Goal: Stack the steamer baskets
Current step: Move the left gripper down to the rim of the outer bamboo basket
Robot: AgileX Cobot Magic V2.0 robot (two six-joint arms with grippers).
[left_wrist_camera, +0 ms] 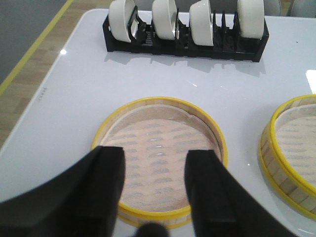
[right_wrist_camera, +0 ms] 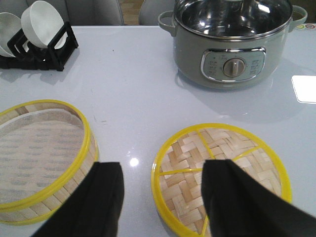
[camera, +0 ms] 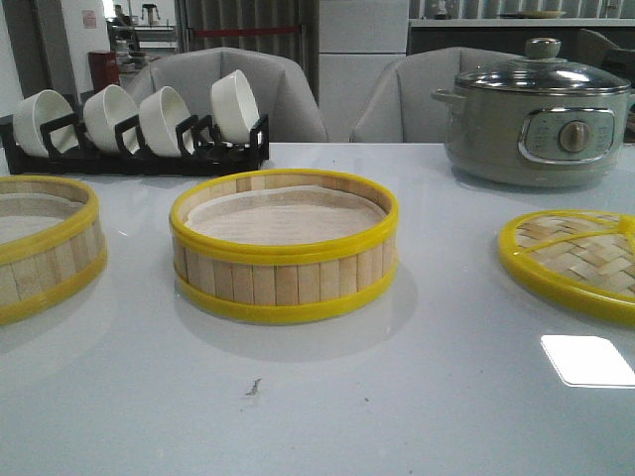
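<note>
Both baskets sit apart on the counter: one basket at centre, the other basket at its nine o'clock. The left gripper hovers over the latter, jaws wide, empty; the right gripper, equally open, holds nothing above the lid. Straddle the rim wall squarely, lift level, centre before lowering.
</note>
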